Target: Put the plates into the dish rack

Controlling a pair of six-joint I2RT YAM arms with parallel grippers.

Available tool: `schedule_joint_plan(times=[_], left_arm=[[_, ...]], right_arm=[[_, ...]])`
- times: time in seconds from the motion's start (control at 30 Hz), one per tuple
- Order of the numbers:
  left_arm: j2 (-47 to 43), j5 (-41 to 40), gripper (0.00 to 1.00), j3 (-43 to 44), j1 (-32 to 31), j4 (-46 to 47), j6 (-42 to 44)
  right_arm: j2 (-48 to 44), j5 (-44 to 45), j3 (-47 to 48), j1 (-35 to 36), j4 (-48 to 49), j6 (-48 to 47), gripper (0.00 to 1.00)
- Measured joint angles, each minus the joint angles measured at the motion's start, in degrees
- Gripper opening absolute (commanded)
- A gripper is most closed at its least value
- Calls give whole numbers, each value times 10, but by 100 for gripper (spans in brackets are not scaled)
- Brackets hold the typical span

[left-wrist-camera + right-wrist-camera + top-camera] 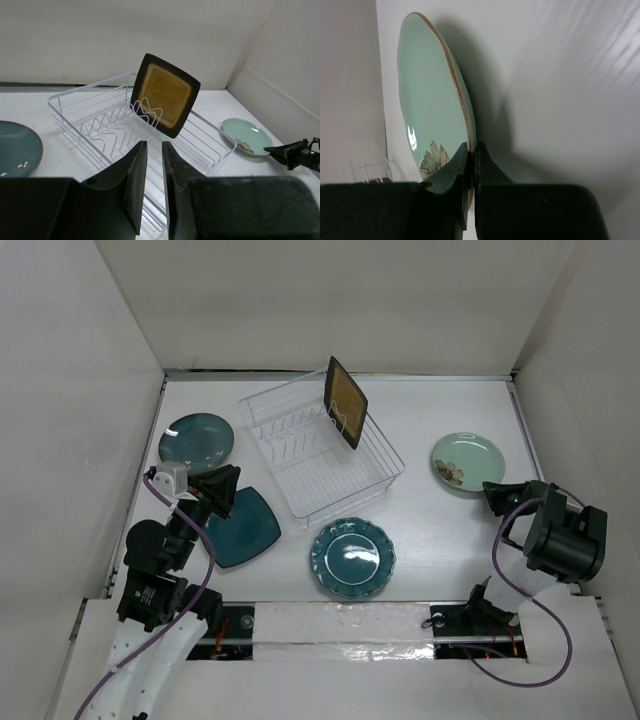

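The dish rack (300,465) stands mid-table, and the black-rimmed tan rectangular plate (346,402) stands on edge at its far end. That plate (166,93) and the rack (100,122) also show in the left wrist view. A round teal plate (196,439), a square teal plate (250,532) and a scalloped teal plate (352,557) lie flat. My left gripper (226,490) hovers over the square plate, its jaws a narrow gap apart and empty (154,144). My right gripper (493,492) is shut on the near rim of the pale green plate (465,460), which takes up the left part of the right wrist view (427,100).
White walls enclose the table on three sides. The round teal plate's edge (17,147) lies left of the rack. The right gripper's tip (292,152) shows beside the green plate (245,135) in the left wrist view.
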Motion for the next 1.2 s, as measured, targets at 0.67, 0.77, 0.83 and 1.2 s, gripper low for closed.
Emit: schedule_joint_plan(times=[0.67,0.77,0.83,1.2], left_arm=[[11,0,16,0,0,0,0],[12,-1,16,0,0,0,0],[13,-2,16,0,0,0,0],[13,-10,16,0,0,0,1]], right_arm=[[-359,157,127,203,-241,-140,0],[-345,170,218,275,-275,-178,0],[-323,180,282,336,-287,-209,0],[-71,236,669,583,-423,-387,0]])
